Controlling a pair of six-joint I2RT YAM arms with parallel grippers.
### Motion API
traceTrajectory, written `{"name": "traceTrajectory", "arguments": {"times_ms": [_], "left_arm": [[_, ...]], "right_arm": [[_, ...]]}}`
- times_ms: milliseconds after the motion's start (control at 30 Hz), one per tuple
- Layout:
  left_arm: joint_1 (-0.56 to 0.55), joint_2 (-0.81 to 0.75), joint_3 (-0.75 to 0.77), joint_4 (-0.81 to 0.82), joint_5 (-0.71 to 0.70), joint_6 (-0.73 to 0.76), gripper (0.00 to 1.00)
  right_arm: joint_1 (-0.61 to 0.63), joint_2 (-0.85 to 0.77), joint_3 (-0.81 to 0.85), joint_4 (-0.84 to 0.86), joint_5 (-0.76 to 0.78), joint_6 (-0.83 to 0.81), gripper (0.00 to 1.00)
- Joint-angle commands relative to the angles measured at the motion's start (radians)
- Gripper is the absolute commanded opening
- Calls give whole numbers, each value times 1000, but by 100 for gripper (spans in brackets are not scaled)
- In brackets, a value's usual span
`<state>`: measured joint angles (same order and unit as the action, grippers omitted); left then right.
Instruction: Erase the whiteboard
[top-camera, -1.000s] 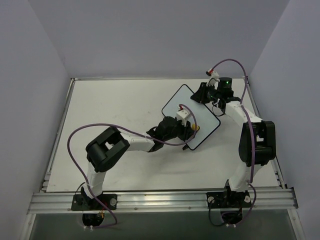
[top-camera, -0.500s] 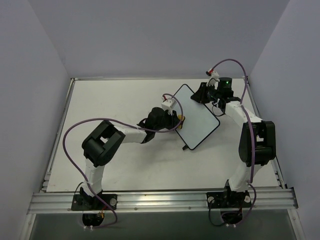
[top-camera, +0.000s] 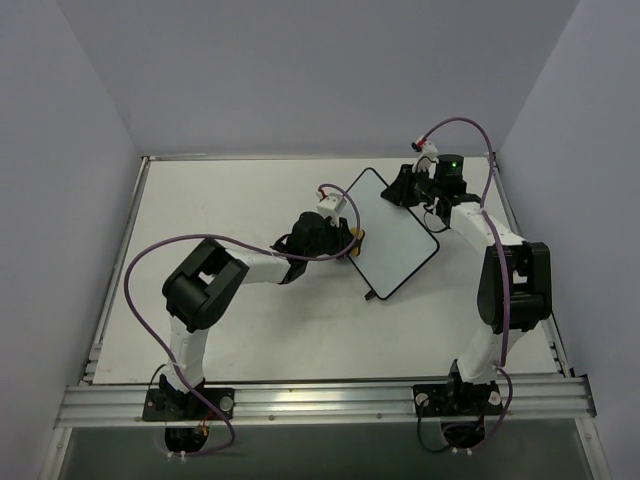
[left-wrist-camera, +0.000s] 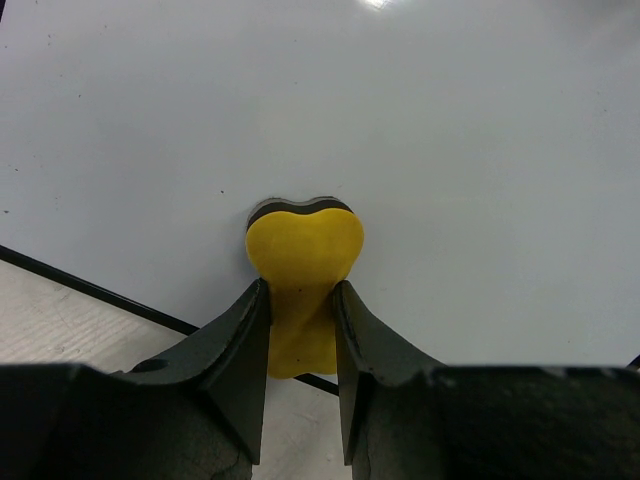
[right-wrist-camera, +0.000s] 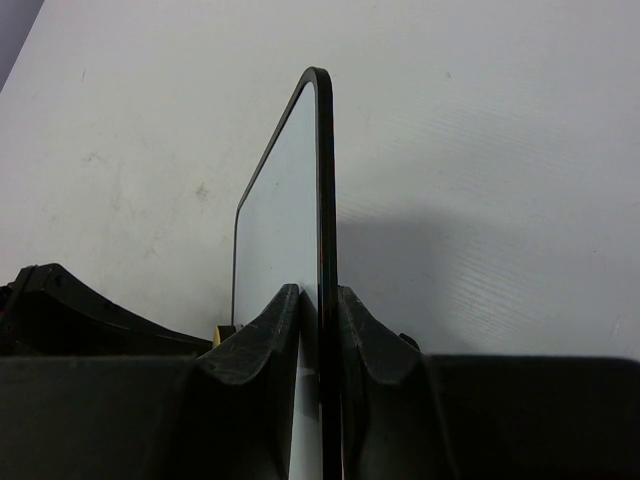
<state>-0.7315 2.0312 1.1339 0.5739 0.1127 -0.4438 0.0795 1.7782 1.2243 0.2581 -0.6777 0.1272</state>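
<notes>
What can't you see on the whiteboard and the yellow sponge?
- The sponge: near end hidden inside the left gripper, left wrist view.
- The whiteboard: back face unseen; right wrist view shows it nearly edge-on, near part behind the right gripper.
- Leftover marks: too small in top view.

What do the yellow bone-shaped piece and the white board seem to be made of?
The yellow bone-shaped sponge looks like soft matte foam, with a dark felt-like layer underneath. The small flat white whiteboard appears smooth and glossy, reflecting a light; its thin black frame is probably plastic.
</notes>
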Motion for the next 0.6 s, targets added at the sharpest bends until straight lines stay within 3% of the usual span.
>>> {"name": "traceTrajectory", "arguments": {"times_ms": [0, 133, 400, 567], "left_arm": [[20, 0, 1, -62, -50, 23, 2], [20, -52, -17, -52, -33, 42, 2], [18, -146, -20, -83, -31, 68, 2], [17, -164, -17, -94, -31, 73, 2]], "right_arm": [[51, -20, -31, -109, -33, -34, 0], [51, -17, -23, -118, -22, -32, 2], [51, -22, -20, -118, -6, -20, 42], [51, -25, -16, -132, 16, -21, 55]]}}
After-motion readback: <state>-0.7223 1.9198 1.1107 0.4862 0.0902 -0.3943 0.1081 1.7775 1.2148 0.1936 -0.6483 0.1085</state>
